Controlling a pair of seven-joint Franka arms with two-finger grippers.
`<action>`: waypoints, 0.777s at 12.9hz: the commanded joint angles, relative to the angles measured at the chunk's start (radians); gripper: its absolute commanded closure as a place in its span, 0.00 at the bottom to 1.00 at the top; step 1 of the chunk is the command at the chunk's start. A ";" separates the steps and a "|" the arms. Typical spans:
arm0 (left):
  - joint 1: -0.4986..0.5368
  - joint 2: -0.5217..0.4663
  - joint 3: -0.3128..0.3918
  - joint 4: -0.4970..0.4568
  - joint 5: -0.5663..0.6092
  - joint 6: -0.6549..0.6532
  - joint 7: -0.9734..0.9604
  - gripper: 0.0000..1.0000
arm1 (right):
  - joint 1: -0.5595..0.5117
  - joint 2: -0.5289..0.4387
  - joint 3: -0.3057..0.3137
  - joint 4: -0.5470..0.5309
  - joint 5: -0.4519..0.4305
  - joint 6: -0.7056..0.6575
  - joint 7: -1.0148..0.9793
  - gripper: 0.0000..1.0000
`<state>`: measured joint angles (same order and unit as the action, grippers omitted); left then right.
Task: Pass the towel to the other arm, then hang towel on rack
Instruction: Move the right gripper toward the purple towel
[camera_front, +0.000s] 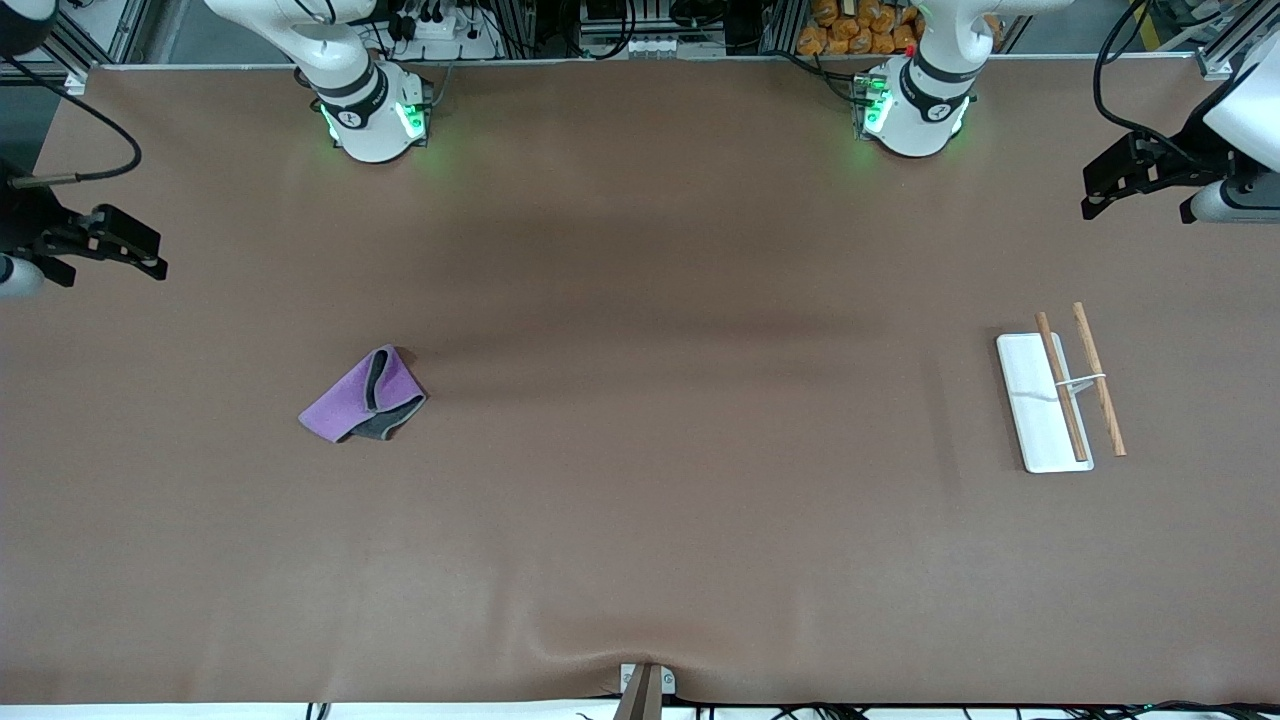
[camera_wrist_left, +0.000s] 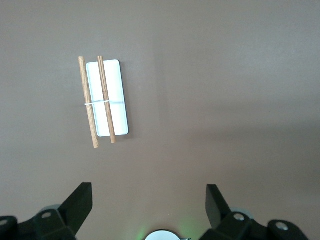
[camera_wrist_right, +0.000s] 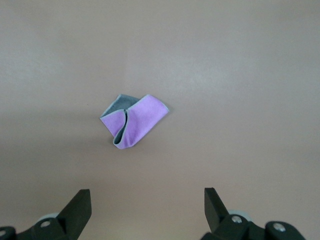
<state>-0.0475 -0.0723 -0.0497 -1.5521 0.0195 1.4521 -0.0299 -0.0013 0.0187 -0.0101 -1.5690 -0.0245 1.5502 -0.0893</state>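
The purple towel (camera_front: 362, 398) lies crumpled on the brown table toward the right arm's end, its dark grey underside folded up; it also shows in the right wrist view (camera_wrist_right: 134, 121). The rack (camera_front: 1060, 392), a white base with two brown rods, lies flat toward the left arm's end; it also shows in the left wrist view (camera_wrist_left: 102, 99). My right gripper (camera_front: 130, 250) is open and empty, high over the table edge at its own end (camera_wrist_right: 147, 200). My left gripper (camera_front: 1110, 185) is open and empty, high over its own end (camera_wrist_left: 149, 197). The left arm waits; the right arm is moving.
The brown table cover (camera_front: 640, 500) is bare between towel and rack. A small mount (camera_front: 645, 685) sits at the table edge nearest the camera. Cables and equipment line the edge by the arms' bases.
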 joint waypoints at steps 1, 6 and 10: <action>0.011 0.003 -0.002 0.004 -0.012 -0.012 -0.019 0.00 | 0.001 0.027 0.004 -0.005 -0.012 -0.037 0.008 0.00; 0.011 0.011 -0.004 0.007 -0.013 -0.007 -0.050 0.00 | 0.044 0.110 0.007 -0.065 0.050 0.074 0.029 0.00; 0.011 0.017 -0.004 0.004 -0.013 -0.004 -0.050 0.00 | 0.043 0.173 0.005 -0.169 0.077 0.209 0.028 0.00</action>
<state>-0.0450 -0.0587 -0.0488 -1.5551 0.0195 1.4512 -0.0655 0.0449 0.1810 -0.0028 -1.6952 0.0336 1.7134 -0.0734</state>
